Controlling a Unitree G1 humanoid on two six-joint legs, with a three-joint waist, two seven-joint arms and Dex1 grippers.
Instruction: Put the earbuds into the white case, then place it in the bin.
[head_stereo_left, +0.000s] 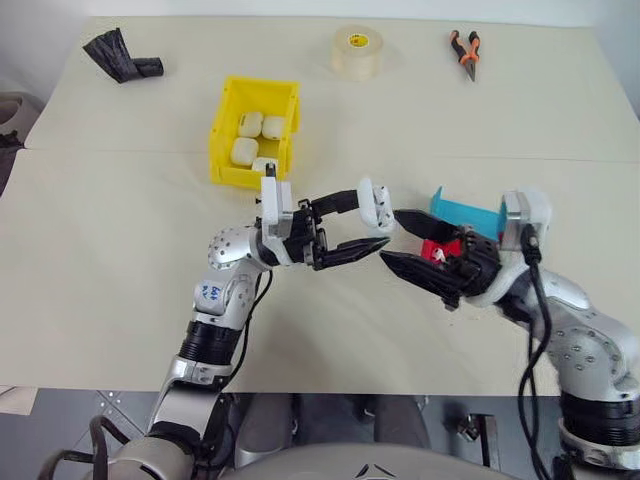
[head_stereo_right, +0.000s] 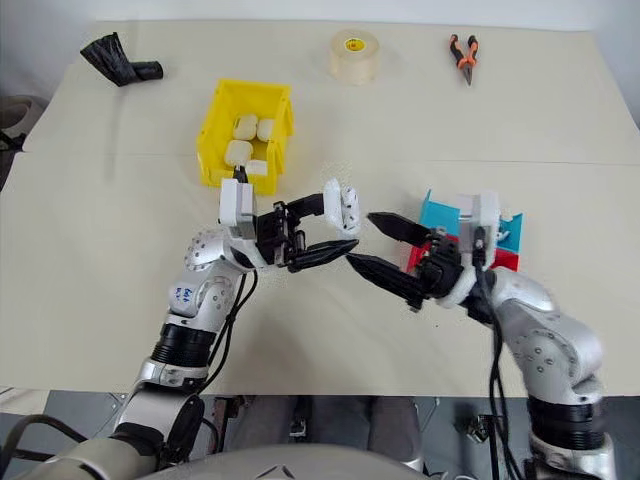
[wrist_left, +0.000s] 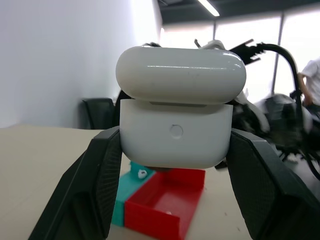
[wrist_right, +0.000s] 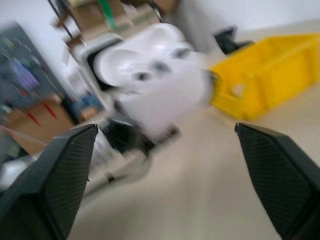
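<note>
My left gripper (head_stereo_left: 373, 220) is shut on the white case (head_stereo_left: 377, 205), held above the table's middle; in the left wrist view the case (wrist_left: 175, 130) sits between both fingers (wrist_left: 85, 190) with its lid wide open. My right gripper (head_stereo_left: 391, 236) faces it from the right, open, jaws wide with nothing between them, tips just short of the case (wrist_right: 160, 75). One earbud (wrist_left: 141, 173) lies in the teal tray (wrist_left: 125, 192). The yellow bin (head_stereo_left: 225, 130) stands behind the left gripper and holds several white cases (head_stereo_left: 250, 125).
A teal tray (head_stereo_left: 465, 215) and a red tray (head_stereo_left: 438, 250) sit under my right wrist. At the far edge lie a tape roll (head_stereo_left: 357, 52), orange-handled pliers (head_stereo_left: 465, 52) and a black object (head_stereo_left: 120, 55). A person (wrist_left: 310, 80) stands in the background.
</note>
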